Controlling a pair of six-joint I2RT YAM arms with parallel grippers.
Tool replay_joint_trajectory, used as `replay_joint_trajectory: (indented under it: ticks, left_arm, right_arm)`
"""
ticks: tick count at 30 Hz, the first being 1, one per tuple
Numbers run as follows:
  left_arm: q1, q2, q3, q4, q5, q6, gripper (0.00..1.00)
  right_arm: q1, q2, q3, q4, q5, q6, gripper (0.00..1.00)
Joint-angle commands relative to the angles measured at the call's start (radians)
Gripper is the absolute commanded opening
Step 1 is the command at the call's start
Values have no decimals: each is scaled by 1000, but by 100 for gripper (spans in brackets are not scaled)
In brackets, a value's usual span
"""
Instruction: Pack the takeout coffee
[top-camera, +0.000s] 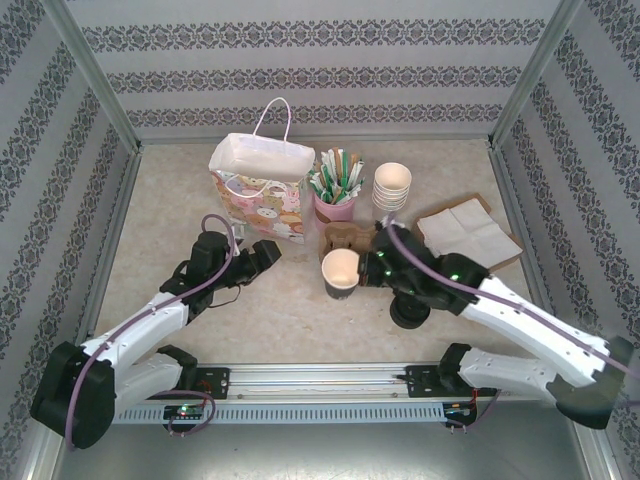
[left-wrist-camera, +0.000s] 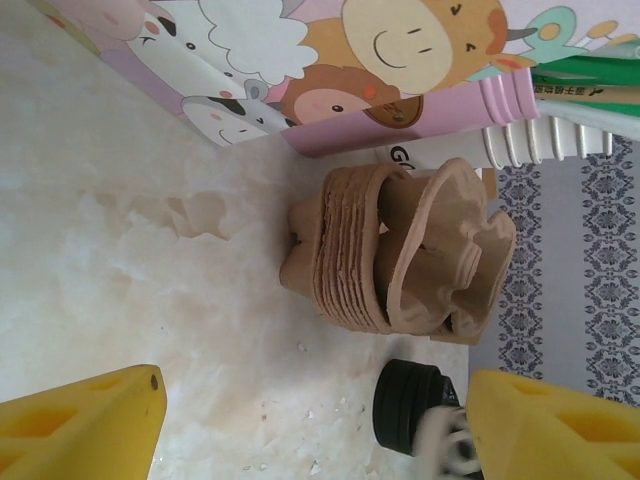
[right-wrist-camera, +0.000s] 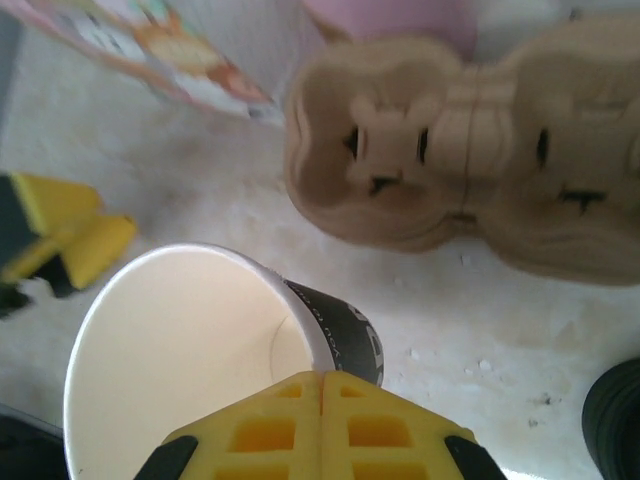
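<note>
Black paper cup (top-camera: 340, 273), upright, mouth up, rim in right gripper (right-wrist-camera: 322, 380)

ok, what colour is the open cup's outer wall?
The cup is black outside, pale print; right wrist view.

The near and left part of the table (top-camera: 300, 320) is bare, so a gripper can slide around there. The back is crowded: the gift bag (top-camera: 258, 190), the pink cup of sticks (top-camera: 335, 205), the stack of white cups (top-camera: 392, 185) and the napkins (top-camera: 465, 232) stand in a row with little room between them. The cardboard carriers (top-camera: 345, 238) sit just in front of the pink cup. The open cup (top-camera: 340, 272), upright and pinched at its rim by the right gripper (top-camera: 365, 270), blocks the carriers' near side. A bare strip lies between that cup and the wide-spread left gripper (top-camera: 268, 252). The stack of black lids (top-camera: 408, 314) sits under the right arm, in the way there.
</note>
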Motion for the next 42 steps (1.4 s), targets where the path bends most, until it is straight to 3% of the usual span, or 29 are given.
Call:
replay_joint_trajectory:
  ticks: [1,9,21,23,28,32,36,42]
  left_arm:
    - [-15,-27,30,24,-32,-16,79]
    - [-17,-140,2,-52,-92,-5,80]
    - [-19,-134,-7,-44,-92,-10,80]
    - [-19,-129,-4,-44,-91,-8,80]
    - [-19,-123,4,-50,-92,-1,80]
    - [-19,-124,6,-57,-92,3,80]
    - [-19,-131,23,-102,-100,29,80]
    - [-19,-139,39,-151,-115,58,80]
  right_arm:
    - [56,44,-47,88,65,53,0]
    - [114,163,-127,192,82,102,0]
    - [203,112,-244,219,219,153,1]
    - [204,104,-243,205,226,162,11]
    - [206,87,-214,187,232,152,21]
    - [207,77,-183,166,239,138,38]
    - [193,66,-138,53,256,157,48]
    - [24,-20,-103,-217,215,222,60]
